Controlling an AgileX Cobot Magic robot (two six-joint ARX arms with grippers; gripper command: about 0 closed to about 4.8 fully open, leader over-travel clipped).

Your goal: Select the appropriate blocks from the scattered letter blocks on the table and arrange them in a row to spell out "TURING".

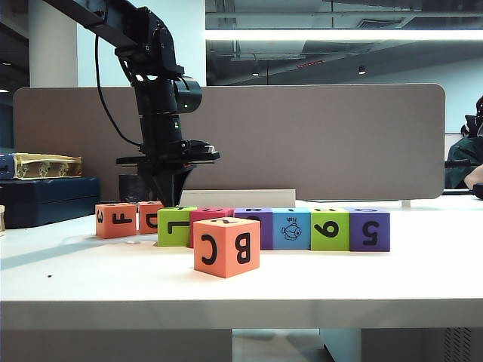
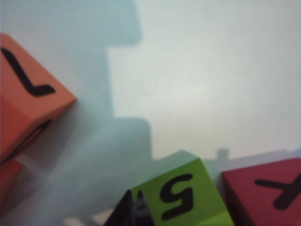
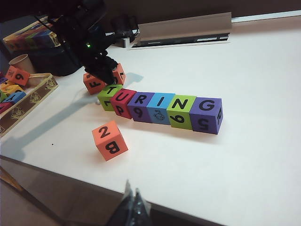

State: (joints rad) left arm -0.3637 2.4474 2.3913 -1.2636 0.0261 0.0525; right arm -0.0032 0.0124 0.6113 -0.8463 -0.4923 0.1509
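Note:
Six letter blocks stand in a row on the white table (image 3: 244, 155), reading TURING from above: lime green T (image 3: 109, 96), magenta U (image 3: 123, 102), purple R (image 3: 141, 106), blue I (image 3: 160, 108), lime green N (image 3: 181, 111), purple G (image 3: 205, 115). My left gripper (image 2: 134, 197) is shut and empty. It hangs just behind the row's green end block (image 1: 175, 226), close to its corner (image 2: 188, 197). My right gripper (image 3: 132, 188) is shut with nothing in it, over the table's near edge, far from the row.
An orange "B C" cube (image 1: 226, 246) sits alone in front of the row. Orange "F" (image 1: 115, 219) and "D" (image 1: 149, 216) cubes stand beside the green end. A wooden tray (image 3: 28, 101) holding more blocks and a paper cup (image 3: 21, 61) lie off that side. A grey partition (image 1: 302, 136) closes the back.

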